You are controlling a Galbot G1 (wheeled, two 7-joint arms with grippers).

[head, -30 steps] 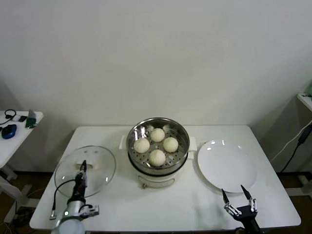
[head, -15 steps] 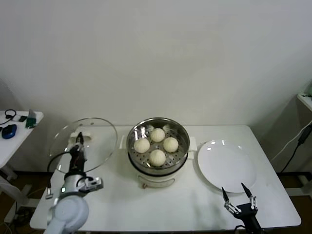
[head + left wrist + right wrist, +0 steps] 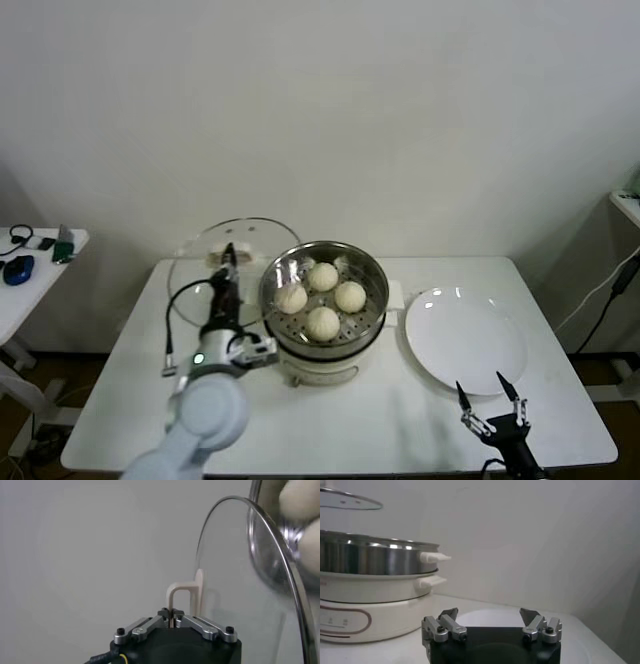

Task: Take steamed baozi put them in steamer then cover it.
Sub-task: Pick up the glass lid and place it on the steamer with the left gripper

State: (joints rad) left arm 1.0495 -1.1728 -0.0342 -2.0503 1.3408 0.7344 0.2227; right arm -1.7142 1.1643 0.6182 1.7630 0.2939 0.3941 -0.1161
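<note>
Head view: we see four baozi (image 3: pixel 322 298) already in steamer (image 3: pixel 324 300) mid-counter. Left pincer (image 3: pixel 227 262) clamps cover (image 3: pixel 232 252) handle, airborne beside steamer's left rim; covering remains. Right pincer (image 3: pixel 491 400) gapes, near counter's front-right corner.

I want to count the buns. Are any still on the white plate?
No, the plate is bare, and all four buns sit in the steamer.

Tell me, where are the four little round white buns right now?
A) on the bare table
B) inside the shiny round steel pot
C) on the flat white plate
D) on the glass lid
B: all four round cream-white buns sit on the holed tray inside the shiny round steel pot; the flat white plate holds none.
</note>
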